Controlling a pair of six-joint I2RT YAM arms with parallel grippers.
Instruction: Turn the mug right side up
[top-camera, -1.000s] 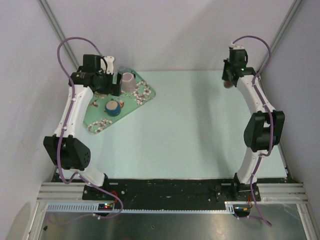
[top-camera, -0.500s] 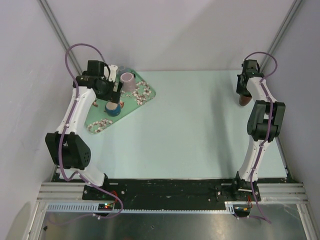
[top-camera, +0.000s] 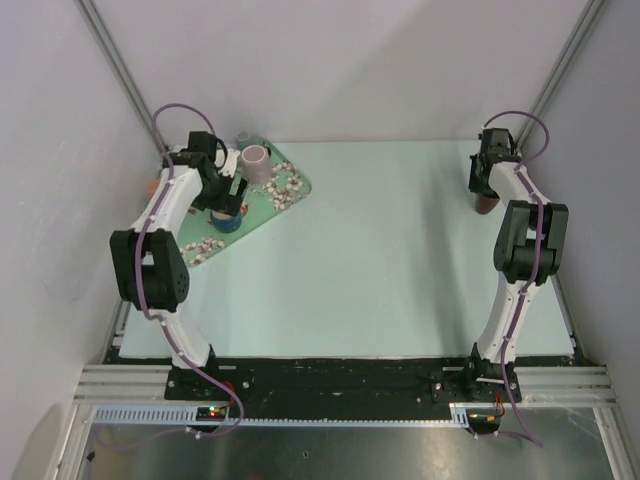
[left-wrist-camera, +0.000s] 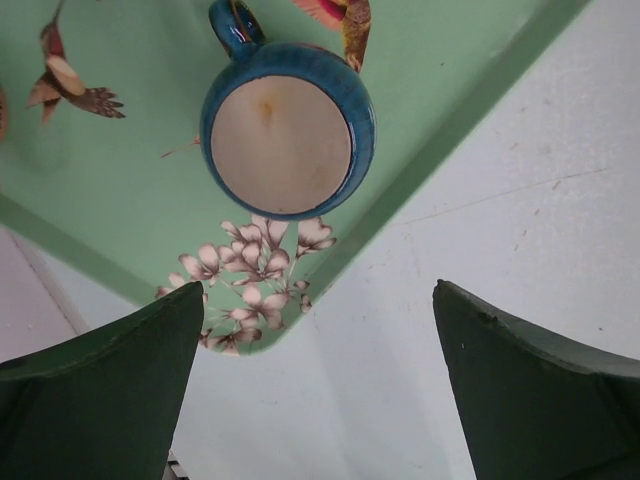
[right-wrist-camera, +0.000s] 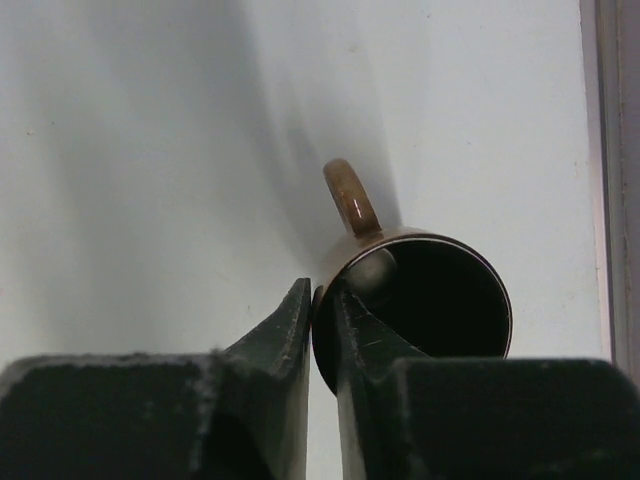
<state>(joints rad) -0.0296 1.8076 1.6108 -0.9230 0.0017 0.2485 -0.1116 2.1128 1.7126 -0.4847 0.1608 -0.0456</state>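
Note:
The brown mug (top-camera: 487, 203) stands mouth up at the far right of the table, its handle pointing away from my wrist camera. My right gripper (top-camera: 484, 185) comes down on it from above. In the right wrist view the right gripper (right-wrist-camera: 322, 290) is shut on the brown mug (right-wrist-camera: 440, 290), pinching the rim wall with one finger outside and one inside. My left gripper (top-camera: 228, 195) hangs open over the green tray (top-camera: 262, 212). In the left wrist view the left gripper (left-wrist-camera: 318, 300) holds nothing, and a blue mug (left-wrist-camera: 285, 130) sits just beyond its fingers.
The floral green tray (left-wrist-camera: 120, 200) at the far left also carries a pink cup (top-camera: 256, 163). The blue mug (top-camera: 226, 220) is partly under my left wrist. The right frame rail runs close beside the brown mug.
My right arm has swung out to the far right and lowered the brown mug to the table. My left arm has come down, its gripper now over the blue mug.

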